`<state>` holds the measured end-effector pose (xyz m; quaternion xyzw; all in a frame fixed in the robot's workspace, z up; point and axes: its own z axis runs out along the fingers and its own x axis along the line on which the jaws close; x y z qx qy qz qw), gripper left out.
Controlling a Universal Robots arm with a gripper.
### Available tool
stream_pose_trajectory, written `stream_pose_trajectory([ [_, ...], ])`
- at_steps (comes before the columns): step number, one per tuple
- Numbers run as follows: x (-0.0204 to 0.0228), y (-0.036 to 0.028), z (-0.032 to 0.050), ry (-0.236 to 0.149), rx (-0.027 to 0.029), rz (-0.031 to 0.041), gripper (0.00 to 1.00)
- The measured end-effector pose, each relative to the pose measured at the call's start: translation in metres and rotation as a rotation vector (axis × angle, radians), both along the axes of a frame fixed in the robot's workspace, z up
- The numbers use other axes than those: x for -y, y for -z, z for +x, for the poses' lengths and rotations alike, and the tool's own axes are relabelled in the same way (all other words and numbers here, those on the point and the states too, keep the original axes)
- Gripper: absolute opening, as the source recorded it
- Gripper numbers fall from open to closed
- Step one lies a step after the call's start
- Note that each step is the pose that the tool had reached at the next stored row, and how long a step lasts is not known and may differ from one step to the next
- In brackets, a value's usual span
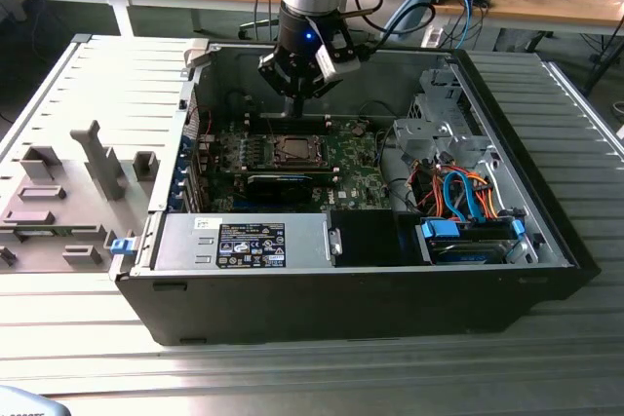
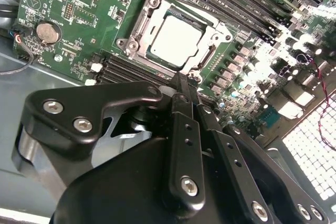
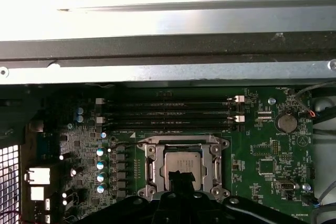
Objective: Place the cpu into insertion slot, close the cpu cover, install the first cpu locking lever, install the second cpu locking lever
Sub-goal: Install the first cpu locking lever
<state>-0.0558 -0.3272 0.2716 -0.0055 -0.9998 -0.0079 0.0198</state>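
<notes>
Ribbed grey metal table point(image 1: 575, 124) carries an open black computer case point(image 1: 390, 314), which sits directly below the gripper point(image 1: 298, 104). Off to the exterior view's left of the gripper, a flat grey fixture plate point(image 1: 58, 211) with upright blocks lies on the same table, touching the case's side. Nearer the camera than the gripper, bare ribbed surface runs along the case front.

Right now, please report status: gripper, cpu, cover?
Gripper above socket, fingers together, holding nothing. Cpu seated in insertion slot. Cpu cover down around it. Nothing in the way.
</notes>
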Motion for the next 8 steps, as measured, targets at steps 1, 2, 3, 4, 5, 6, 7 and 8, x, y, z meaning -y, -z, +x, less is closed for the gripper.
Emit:
stream_pose_trajectory([
  [1,0.0,0.0001,0.0,0.0,0.0174,0.0,0.11],
  [2,0.0,0.0002,0.0,0.0,0.0331,0.0,0.11],
  [3,0.0,0.0003,0.0,0.0,0.0452,0.0,0.11],
  [4,0.0,0.0004,0.0,0.0,0.047,0.0002,0.11],
  [5,0.0,0.0003,0.0,0.0,0.0471,0.0001,0.11],
  [6,0.0,0.0003,0.0,0.0,0.047,0.0,0.11],
  [7,0.0,0.0003,0.0,0.0,0.047,0.0,0.11],
  [8,0.0,0.0003,0.0,0.0,0.047,0.0,0.11],
])
